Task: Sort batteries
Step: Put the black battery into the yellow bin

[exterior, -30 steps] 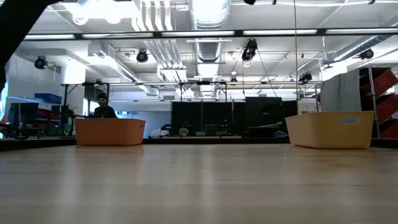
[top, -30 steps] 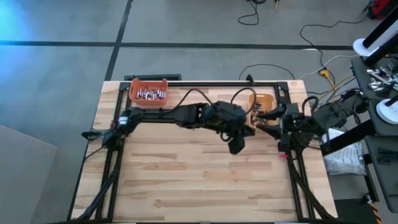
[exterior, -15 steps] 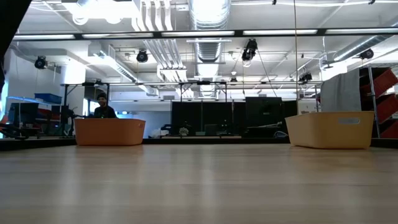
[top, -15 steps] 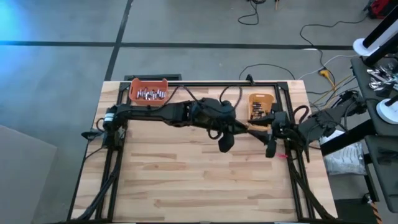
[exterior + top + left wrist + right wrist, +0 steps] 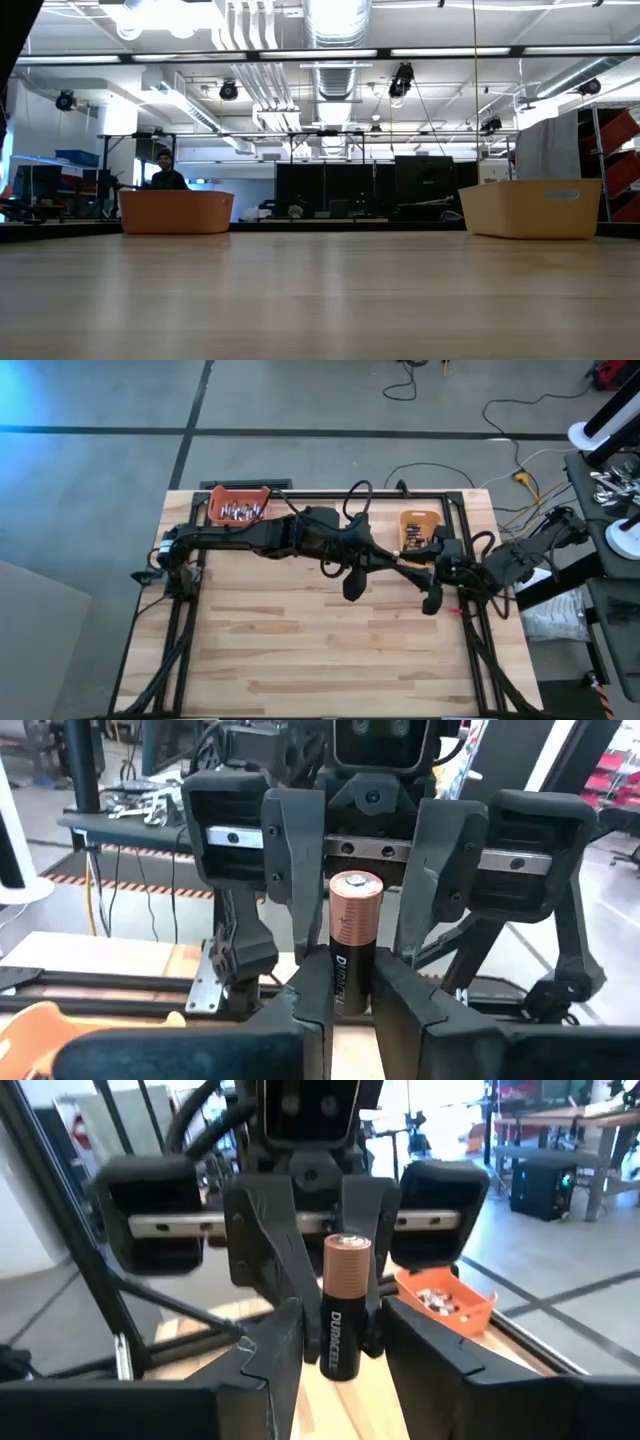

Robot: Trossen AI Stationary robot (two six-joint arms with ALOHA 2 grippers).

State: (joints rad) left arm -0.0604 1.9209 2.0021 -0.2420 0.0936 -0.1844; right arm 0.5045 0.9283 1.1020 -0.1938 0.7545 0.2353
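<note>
One copper-and-black battery stands upright in the air over the table's right middle, with my left gripper shut on it. My right gripper faces it from the table's right, open. Its fingers stand on either side of the battery's copper upper part with small gaps. In the high view the two grippers meet nose to nose, left gripper and right gripper. More batteries lie in the orange bin, and others in the yellow bin. My left gripper pinches the battery's black lower half between its two fingers. The fingers lie about level and come from the table's left, across the battery. The battery stands upright, copper end up, lifted clear of the table.
The orange bin sits at the table's far left and the yellow bin at its far right. Black frame rails run along the table's far and side edges. A person sits in the room beyond. Bare wood fills the near half.
My left gripper has drawn back toward the table's left with the battery. My right gripper has come away from over the yellow bin, toward the table's middle, following the left gripper and staying nose to nose with it.
</note>
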